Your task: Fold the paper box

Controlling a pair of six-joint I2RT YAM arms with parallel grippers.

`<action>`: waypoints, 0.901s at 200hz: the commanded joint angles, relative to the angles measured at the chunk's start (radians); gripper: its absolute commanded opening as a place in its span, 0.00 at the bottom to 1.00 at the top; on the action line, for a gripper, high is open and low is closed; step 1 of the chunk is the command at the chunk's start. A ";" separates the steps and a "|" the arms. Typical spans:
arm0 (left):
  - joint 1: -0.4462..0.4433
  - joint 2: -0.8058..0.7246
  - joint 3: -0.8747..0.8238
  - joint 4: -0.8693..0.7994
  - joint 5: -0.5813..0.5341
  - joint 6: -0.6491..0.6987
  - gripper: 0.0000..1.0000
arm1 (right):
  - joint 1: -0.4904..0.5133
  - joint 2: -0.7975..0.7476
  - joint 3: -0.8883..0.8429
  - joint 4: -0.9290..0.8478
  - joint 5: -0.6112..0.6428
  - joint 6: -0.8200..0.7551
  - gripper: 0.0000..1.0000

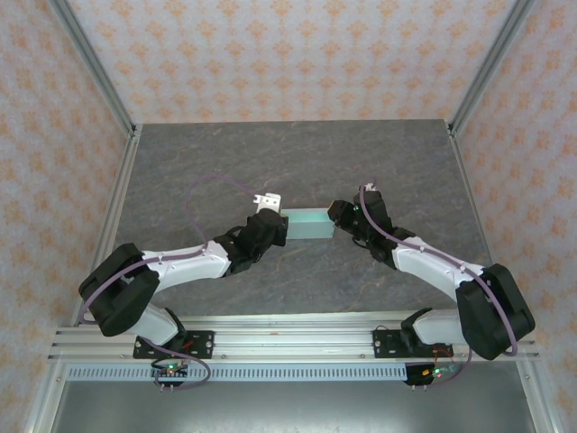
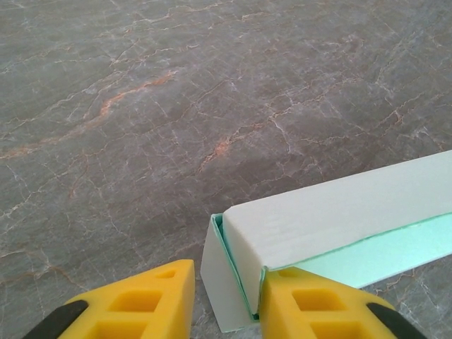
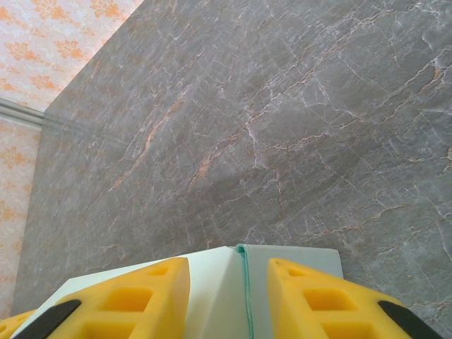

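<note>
- The paper box [image 1: 309, 223] lies on the grey marbled counter [image 1: 297, 162], roughly mid-way across and a little nearer the arms than the back wall. It is already formed into a slim rectangular tube.
- Its long axis runs left to right across the counter, so each short end faces one arm.
- The left end effector [image 1: 273, 225] is at the box's left end and the right end effector [image 1: 335, 216] at its right end. Neither arm is clearly nearer, and the box spans the gap between them.
- Left end effector: the jaws stand partly apart. In the left wrist view the box's end flap [image 2: 220, 286] hangs between the yellow fingers [image 2: 141, 304]. There is open space on one side of the flap, and the other finger sits just beside the box's end corner. Nothing looks pinched.
- Right end effector: the jaws are part-way apart, with the box's folded edge running up between them. I cannot tell whether they are pressing on the card or merely resting over it.
- From the left end effector the box runs away to the right and slightly forward, with its near end right at the jaws.
- Judgement: the left end looks unfinished, since its flap stands loose beside the opening. The next move probably turns on pushing that flap inward along the long axis while the right end is held steady.
</note>
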 commanded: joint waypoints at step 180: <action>0.017 -0.185 -0.020 -0.101 0.158 0.037 0.55 | 0.044 -0.001 -0.024 -0.169 0.054 -0.014 0.35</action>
